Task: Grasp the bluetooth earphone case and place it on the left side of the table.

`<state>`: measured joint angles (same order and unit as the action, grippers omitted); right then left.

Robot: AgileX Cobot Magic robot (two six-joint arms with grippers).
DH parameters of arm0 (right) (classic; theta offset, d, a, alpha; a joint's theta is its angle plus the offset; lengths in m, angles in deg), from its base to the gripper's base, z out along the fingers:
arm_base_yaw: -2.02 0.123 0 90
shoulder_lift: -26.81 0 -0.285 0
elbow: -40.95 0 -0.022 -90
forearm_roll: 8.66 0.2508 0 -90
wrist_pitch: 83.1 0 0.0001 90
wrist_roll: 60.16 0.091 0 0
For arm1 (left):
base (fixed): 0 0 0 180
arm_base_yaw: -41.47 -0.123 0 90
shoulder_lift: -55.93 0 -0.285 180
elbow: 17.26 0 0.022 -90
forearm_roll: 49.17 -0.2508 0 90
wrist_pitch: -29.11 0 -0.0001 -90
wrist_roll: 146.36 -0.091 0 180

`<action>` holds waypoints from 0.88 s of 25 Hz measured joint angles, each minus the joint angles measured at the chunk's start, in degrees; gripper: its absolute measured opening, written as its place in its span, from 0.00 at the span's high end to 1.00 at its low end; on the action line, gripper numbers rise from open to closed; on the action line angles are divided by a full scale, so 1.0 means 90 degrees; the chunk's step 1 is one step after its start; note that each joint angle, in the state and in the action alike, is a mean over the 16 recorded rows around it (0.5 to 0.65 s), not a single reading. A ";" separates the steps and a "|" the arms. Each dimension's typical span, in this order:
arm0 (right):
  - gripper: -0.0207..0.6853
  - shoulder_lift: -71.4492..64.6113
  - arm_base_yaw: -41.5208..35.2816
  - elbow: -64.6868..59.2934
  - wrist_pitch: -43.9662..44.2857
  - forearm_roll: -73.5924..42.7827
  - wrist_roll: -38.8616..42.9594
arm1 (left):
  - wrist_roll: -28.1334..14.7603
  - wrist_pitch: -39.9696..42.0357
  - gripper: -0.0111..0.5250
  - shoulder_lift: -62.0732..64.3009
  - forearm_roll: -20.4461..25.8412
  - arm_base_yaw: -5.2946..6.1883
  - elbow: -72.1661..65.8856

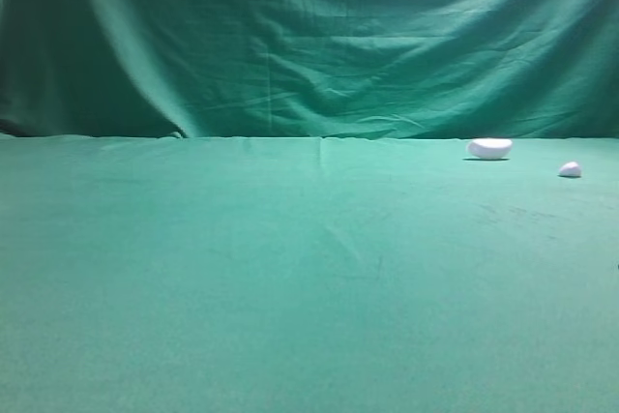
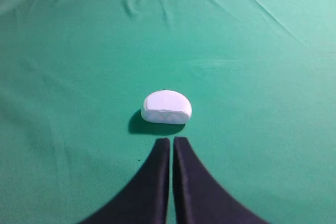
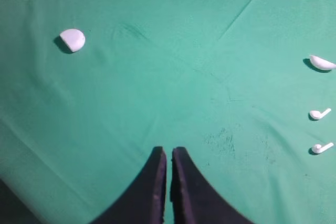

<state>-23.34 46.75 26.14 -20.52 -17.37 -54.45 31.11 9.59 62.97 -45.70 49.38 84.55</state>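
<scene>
Table (image 1: 290, 278): smooth matt teal-green cloth with faint creases and a few dark scuffs. Backdrop (image 1: 309, 36): darker green cloth in long soft folds. Bluetooth earphone case (image 1: 489, 148): smooth white plastic with a slight sheen. Gripper fingers (image 2: 152, 182): smooth matt black, seemingly plastic. Earbuds (image 3: 319, 114): glossy white plastic.

white piece (image 3: 322, 63) near right edge, both arms unseen overhead

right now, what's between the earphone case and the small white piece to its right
Nothing: in the exterior high view only bare teal table cloth separates the earphone case from the small white piece.
</scene>
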 joint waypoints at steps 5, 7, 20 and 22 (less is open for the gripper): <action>0.97 0.1203 0.0000 -0.1194 -0.0587 -0.0045 0.0127 | 0.0000 0.0000 0.98 0.0000 0.0000 0.0000 0.0000; 0.97 0.1573 0.0000 -0.1595 -0.0769 -0.0058 0.0186 | 0.0000 0.0000 0.98 0.0000 0.0000 0.0000 0.0000; 0.97 0.2935 -0.0437 -0.3696 -0.2234 -0.0084 0.0443 | 0.0000 0.0000 0.98 0.0000 0.0000 0.0001 0.0000; 0.97 0.3134 -0.0726 -0.4077 -0.2615 -0.0097 0.0448 | 0.0000 0.0000 0.98 0.0000 0.0000 0.0002 0.0000</action>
<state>4.86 40.22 -10.56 -44.05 -18.24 -50.42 31.11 9.59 62.97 -45.70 49.40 84.55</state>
